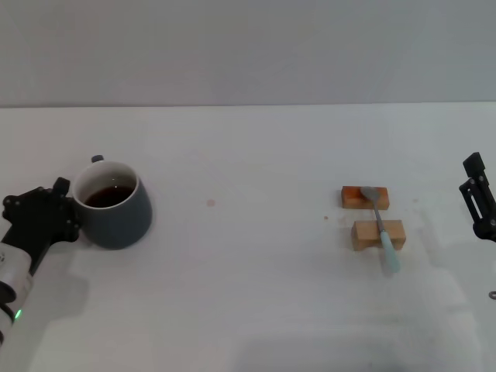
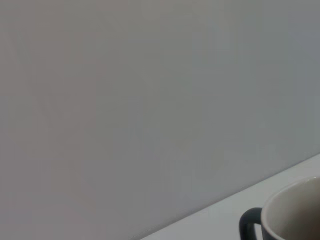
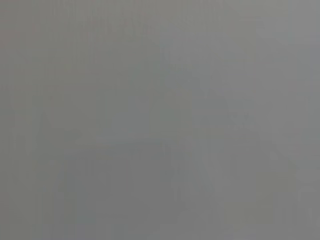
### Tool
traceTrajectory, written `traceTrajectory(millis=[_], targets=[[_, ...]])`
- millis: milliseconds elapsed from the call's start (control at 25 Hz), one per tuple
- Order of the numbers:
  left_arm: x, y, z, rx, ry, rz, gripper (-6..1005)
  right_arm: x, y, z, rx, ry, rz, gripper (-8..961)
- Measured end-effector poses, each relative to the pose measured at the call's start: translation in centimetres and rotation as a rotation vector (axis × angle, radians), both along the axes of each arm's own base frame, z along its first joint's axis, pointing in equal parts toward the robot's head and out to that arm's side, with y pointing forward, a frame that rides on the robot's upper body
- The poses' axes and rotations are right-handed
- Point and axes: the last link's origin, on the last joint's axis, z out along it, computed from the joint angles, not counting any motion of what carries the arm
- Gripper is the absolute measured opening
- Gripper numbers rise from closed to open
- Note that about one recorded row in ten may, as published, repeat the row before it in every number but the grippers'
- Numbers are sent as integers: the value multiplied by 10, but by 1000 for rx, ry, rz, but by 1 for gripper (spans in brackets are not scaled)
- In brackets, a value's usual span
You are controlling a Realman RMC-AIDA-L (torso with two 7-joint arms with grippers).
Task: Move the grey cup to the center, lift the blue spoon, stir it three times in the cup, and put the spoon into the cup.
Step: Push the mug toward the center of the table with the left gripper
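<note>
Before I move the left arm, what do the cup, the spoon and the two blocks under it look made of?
The grey cup looks like glazed ceramic: matte slate outside, white inside and rim. The blue spoon seems to have a dull grey metal bowl and a pale blue handle, perhaps plastic. The blocks look like bare tan wood.

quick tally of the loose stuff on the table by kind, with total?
Cups: 1, the grey cup, dark liquid inside, at the left gripper
Spoons: 1, the blue spoon, lying across both blocks
Wooden blocks: 2, far block and near block
Total: 4
The right gripper sits at the table's right edge, holding nothing.
</note>
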Motion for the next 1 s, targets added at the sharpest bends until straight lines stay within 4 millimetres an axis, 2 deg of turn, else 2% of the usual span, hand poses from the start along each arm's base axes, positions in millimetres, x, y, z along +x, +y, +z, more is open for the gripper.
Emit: traceTrajectory(millis=[320,600,720,1000], targets=[[14,-2,-14,-48,-18,-52,-2,-2,0,-2,-8,6,6,684],[33,-11,-35,-121,-54,-116,-2,-3,-2,-2,-7,14,8,684],[35,-12,-38,-132,-59,-125,-2,-2,-5,-3,-8,17,3,684],[30,-18,-32,-100,-73,-113,-2,2,-10,-3,-9,17,-11,684]])
